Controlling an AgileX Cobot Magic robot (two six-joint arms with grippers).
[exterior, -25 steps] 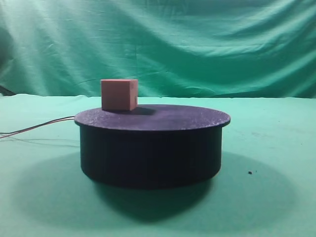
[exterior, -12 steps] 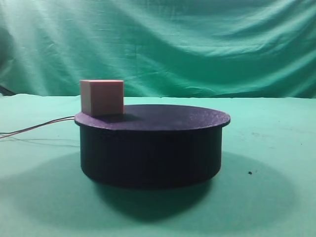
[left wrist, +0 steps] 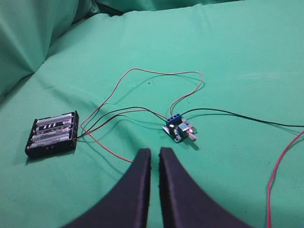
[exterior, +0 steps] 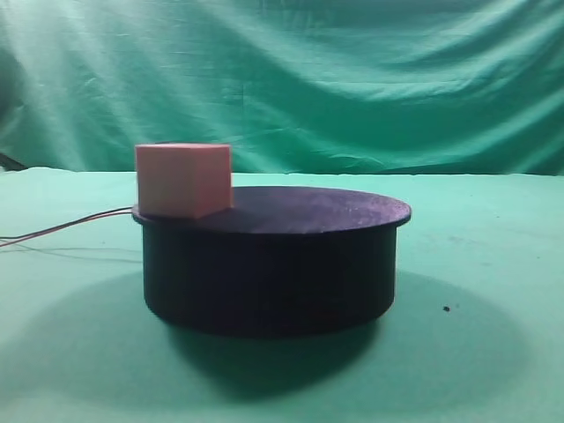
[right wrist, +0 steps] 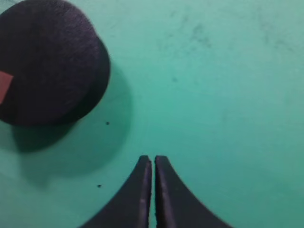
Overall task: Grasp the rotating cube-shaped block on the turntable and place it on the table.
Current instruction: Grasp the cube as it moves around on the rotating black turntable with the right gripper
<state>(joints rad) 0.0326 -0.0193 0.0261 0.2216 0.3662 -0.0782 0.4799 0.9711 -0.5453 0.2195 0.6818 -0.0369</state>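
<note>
The cube-shaped block is seen resting on the left edge of the turntable, one corner turned toward the camera. The turntable stands on the green tabletop, and thin wires are led away from its left side.

In the right wrist view, the right hand is held above bare tabletop with its fingers pressed together and nothing between them. The turntable lies well ahead of it and to its left, and only a sliver of the block is caught at the frame's left edge.

The left hand is likewise closed and empty. Just ahead of it a small circuit board is seen, and ahead to its left a battery holder, the two joined by wires.
</note>
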